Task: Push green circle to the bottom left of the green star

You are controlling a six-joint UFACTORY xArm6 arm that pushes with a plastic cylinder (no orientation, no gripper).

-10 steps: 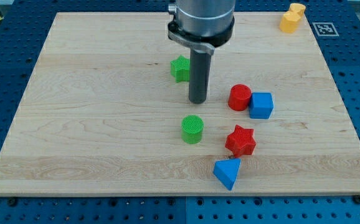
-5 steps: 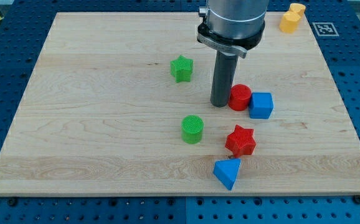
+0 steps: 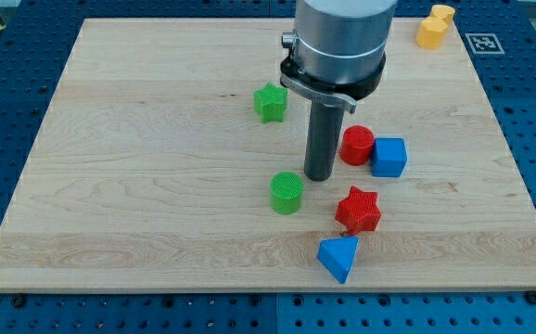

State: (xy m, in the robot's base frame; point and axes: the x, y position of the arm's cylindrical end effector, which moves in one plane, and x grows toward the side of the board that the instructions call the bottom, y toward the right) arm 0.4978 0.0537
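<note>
My tip point(image 3: 320, 176), a bare rod with no end effector to clench or release, rests on the tabletop point(image 3: 138, 186) just right of the green circle point(image 3: 287, 192), which sits well nearer than the green star point(image 3: 270, 102).

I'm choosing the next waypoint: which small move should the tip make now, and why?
Probably slide my tip left onto the green circle. The tip sits at its upper right, and the circle must go left to end below-left of the green star.
</note>
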